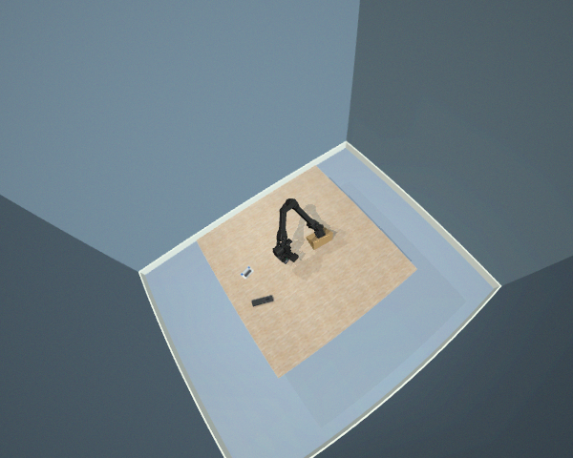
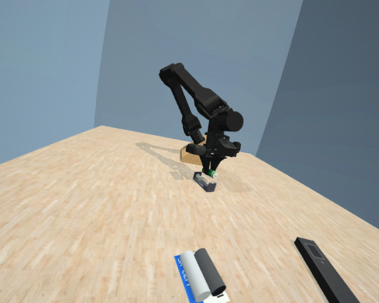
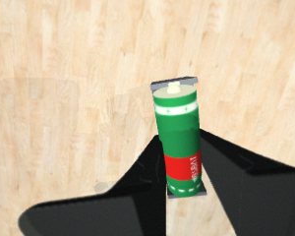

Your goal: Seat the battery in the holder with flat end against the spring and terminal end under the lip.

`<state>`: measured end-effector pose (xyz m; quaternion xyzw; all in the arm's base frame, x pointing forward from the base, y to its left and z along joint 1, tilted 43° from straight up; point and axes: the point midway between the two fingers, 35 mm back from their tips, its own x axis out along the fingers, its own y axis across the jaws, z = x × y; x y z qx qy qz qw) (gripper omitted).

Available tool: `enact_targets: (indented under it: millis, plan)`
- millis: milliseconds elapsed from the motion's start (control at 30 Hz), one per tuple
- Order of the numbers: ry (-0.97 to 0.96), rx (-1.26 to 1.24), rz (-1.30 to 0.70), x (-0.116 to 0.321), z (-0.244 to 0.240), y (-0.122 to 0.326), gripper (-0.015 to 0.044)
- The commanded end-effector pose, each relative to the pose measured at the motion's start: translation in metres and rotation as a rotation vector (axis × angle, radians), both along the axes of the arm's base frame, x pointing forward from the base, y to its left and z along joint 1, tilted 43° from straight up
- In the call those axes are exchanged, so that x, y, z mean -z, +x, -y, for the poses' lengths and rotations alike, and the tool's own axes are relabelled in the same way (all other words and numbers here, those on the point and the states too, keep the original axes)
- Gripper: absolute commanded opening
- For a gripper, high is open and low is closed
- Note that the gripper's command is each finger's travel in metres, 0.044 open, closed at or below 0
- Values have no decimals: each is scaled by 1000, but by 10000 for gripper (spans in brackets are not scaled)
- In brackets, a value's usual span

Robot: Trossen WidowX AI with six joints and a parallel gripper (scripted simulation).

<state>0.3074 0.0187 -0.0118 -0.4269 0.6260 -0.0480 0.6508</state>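
My gripper (image 2: 210, 169) (image 3: 178, 138) is shut on the green battery (image 2: 211, 173) (image 3: 179, 132), which has a red band. Its terminal end points to the top of the wrist view and toward the exterior camera. The dark grey holder (image 2: 210, 187) (image 3: 188, 80) is on the table, with its spring at the end farther from the exterior camera. The battery is held above the holder, out of it. In the wrist view it covers most of the holder, nearly in line with it; only the end edges show, and the spring is hidden. The exact height gap is unclear.
A tan block (image 1: 320, 240) (image 2: 190, 157) is by the arm's base. A light cylinder (image 2: 194, 276) and a dark cylinder (image 2: 210, 270) lie on a blue and white card (image 2: 183, 277). A black remote-like bar (image 1: 262, 301) (image 2: 325, 270) lies apart from them.
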Motion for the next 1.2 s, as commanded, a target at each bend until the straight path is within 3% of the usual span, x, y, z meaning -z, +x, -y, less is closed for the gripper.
enact_targets:
  millis: [0, 1167]
  plan:
    - [24, -30, 30, 2, 3, 2, 78]
    - [145, -158, 153, 15, 19, -1, 78]
